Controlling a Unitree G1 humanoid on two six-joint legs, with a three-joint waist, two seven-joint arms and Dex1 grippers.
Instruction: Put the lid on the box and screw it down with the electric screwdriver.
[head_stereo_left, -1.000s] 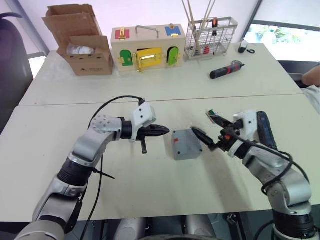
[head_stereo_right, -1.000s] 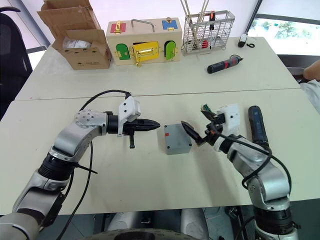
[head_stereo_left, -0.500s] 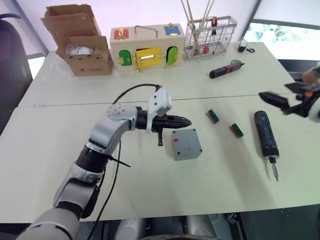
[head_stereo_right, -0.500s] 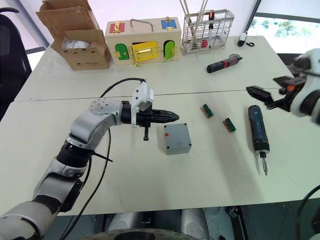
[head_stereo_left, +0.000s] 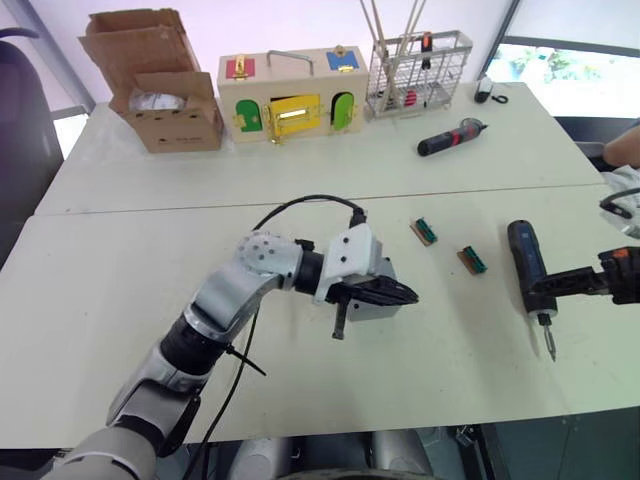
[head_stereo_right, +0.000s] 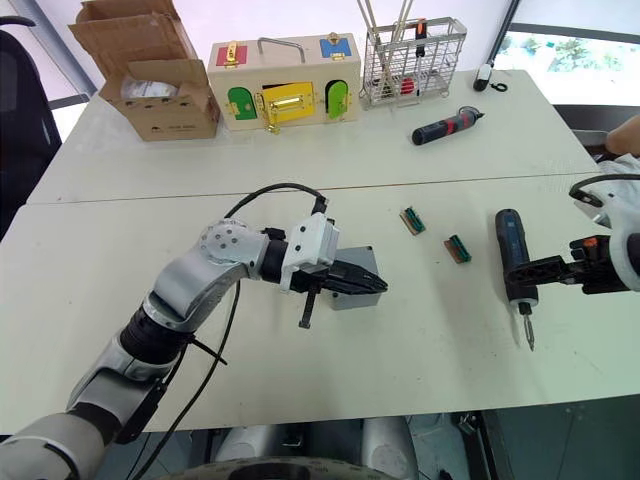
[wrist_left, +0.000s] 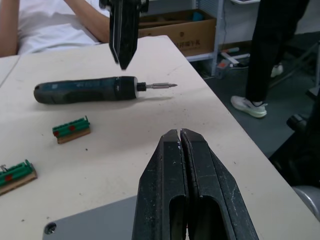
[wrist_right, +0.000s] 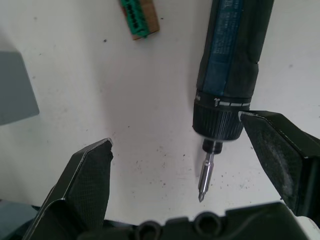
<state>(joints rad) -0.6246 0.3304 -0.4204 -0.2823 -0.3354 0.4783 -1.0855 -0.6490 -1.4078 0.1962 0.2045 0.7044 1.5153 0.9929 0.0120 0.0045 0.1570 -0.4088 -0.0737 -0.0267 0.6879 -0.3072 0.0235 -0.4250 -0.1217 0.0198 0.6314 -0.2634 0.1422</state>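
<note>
Grey lid sits on the box under the closed left end effector, which hovers clear of it. Right end effector, spread wide, straddles the electric screwdriver near the tabletop's right edge, ready to grasp.

**Other stuff on the tables**

Far table: a cardboard box, a wooden box with coloured doors, a wire rack, and a red-and-black screwdriver lying nearby. Two green connector blocks sit near each other on the near table.

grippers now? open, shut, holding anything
Left gripper: shut, empty, over the box.
Right gripper: open, beside the electric screwdriver, not holding it.
</note>
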